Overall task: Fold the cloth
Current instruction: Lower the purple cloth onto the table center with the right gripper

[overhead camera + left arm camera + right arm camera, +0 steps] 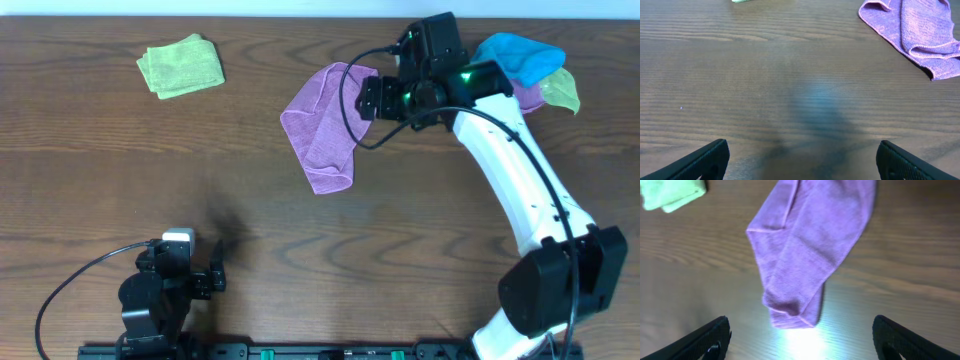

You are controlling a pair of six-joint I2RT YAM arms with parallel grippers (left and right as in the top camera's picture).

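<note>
The right gripper (pixel 375 98) hangs with its jaws wide apart and nothing between them, above the 3 o'clock edge of the pinkish-purple cloth (pixel 322 125). The cloth lies on the wooden table (pixel 300 250) at about 1 o'clock from the table's middle, doubled into a rumpled, tapering strip that runs from 12 down to 6 o'clock. The left gripper (pixel 802 162) is likewise spread and empty, low at 7 o'clock and well apart from the cloth. As I judge it, the fold so far is rough, since the layers do not match and the hems wander. To do this step well, the right gripper should choose one clear corner at the narrow 6 o'clock end, pinch every layer there, and carry it low toward 12 o'clock so the strip halves on itself without dragging, while the left gripper could pin the far end. Both should keep clear of the light-green folded cloth (pixel 181 66) at 10 o'clock and the bright-blue cloth (pixel 515 55) bunched at 2 o'clock. From overhead the right arm covers the cloth's 2 o'clock corner. The right wrist view is soft, cuts off the cloth's top, and glare lies on the table just below its lower tip, so how many layers lie there I cannot tell
</note>
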